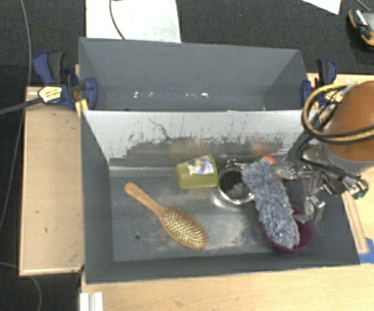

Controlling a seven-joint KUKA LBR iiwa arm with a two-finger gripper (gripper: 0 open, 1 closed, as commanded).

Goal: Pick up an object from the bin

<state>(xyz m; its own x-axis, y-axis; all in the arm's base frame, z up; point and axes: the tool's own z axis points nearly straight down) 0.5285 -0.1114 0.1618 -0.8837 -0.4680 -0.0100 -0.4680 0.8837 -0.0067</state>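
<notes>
Gripper sat low at the bin's right front, just right of the grey-blue fluffy duster, over a purple bowl. Couldn't tell if it was spread or closed. Metal cup touched the duster's left; wooden hairbrush well apart.

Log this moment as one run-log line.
gripper: right side of bin, beside grey fluffy duster | nearby: metal cup, yellow-green block | wooden hairbrush: left, untouched
</notes>
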